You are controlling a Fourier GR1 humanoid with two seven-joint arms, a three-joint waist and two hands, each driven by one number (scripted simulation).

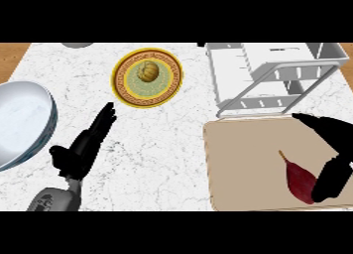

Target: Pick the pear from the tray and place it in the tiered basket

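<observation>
White marbled surface (172,149) under me, wood showing at its far corners. My left hand (81,149) hangs over the bare stone at the lower left, fingers (104,119) straight and together, pointing up the view toward the round yellow plate with the patterned gold rim (122,84). On that plate sits a small brownish-gold ribbed thing (149,72); I can't tell what it is. Left of my hand, the big pale blue-white bowl (15,124) runs off the view's edge.

Over on the right lies the flat beige tray (245,163), and on it the dark red pear (299,181), long and tapered, its thin end pointing up and to the left. My right hand (337,163) is above the tray's right side, spread wide, one part reaching along the tray's top edge, the other curving down just beside the pear's fat end. It's around nothing; I can't tell whether it touches the fruit.

Beyond the tray stands the white tiered basket with slotted walls (274,74), at the top right, its near rail at the tray's far edge.
</observation>
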